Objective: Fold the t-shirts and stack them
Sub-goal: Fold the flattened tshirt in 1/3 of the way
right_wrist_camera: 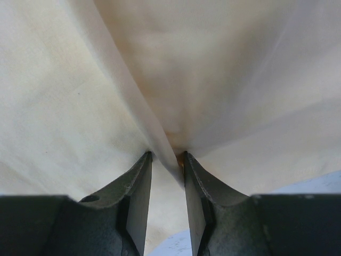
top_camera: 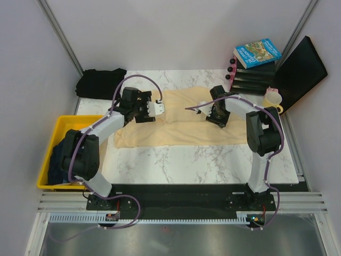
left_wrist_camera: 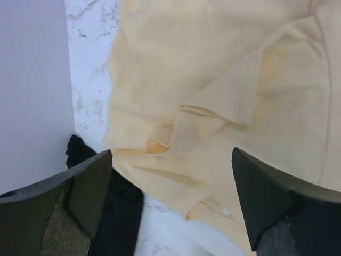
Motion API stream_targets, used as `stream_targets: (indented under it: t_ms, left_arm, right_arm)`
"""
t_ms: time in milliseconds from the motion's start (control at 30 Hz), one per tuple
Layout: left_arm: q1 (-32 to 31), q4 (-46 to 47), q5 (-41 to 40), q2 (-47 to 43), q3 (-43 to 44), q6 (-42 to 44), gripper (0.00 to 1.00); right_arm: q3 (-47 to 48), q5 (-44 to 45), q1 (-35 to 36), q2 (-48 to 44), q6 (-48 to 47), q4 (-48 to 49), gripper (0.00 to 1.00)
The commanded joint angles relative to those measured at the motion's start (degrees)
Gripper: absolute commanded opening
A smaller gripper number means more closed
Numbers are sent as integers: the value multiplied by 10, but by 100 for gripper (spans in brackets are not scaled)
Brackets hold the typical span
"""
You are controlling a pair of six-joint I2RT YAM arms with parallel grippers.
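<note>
Evidently the task is at an early stage: one shirt is seen folded flat, and the stack has been begun. The cream-yellow t-shirt (top_camera: 181, 130) is spread across the middle of the bench (top_camera: 213, 165), reaching toward its left edge, with one layer doubled over and loose ruffles at its left part. The right tool (right_wrist_camera: 167, 160) is clamped on a pinched ridge of this cloth, toward the shirt's far right part. The left tool (left_wrist_camera: 170, 176) is held wide apart above the shirt's left part, with nothing between its fingers. The black t-shirt (top_camera: 98, 84) lies folded flat at the far left corner, and a dark navy one (top_camera: 56, 159) is crumpled in the yellow bin (top_camera: 66, 120) beside the left edge; the navy one has not been folded. How many layers are gripped cannot be told, and the navy shirt is partly hidden by the left arm.
</note>
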Motion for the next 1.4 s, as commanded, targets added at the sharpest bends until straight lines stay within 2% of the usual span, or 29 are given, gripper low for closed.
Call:
stream_targets:
  t_ms: [0, 133, 367, 867, 900, 933, 1000, 1033, 1367]
  left_arm:
    - [6, -99, 95, 3, 0, 29, 100]
    - [6, -111, 121, 46, 42, 26, 100]
    - [6, -116, 112, 112, 99, 43, 100]
    - [6, -116, 130, 128, 118, 38, 98]
    - [6, -116, 132, 131, 118, 40, 89]
    - [6, -116, 132, 133, 120, 40, 48]
    - [5, -116, 129, 137, 119, 45, 26]
    - [5, -115, 128, 141, 120, 44, 3]
    - [5, -115, 130, 148, 134, 40, 2]
  right_arm:
    - [-7, -37, 8, 24, 12, -7, 39]
    - [3, -35, 9, 27, 9, -12, 39]
    - [0, -29, 9, 22, 5, -15, 38]
    - [2, -30, 9, 30, 12, -14, 37]
    - [4, -30, 9, 31, 12, -13, 37]
    - [5, -30, 9, 31, 11, -13, 37]
    - [7, -31, 9, 32, 12, -13, 36]
    - [8, -30, 8, 33, 12, -14, 37]
    - [8, -30, 8, 37, 13, -13, 36]
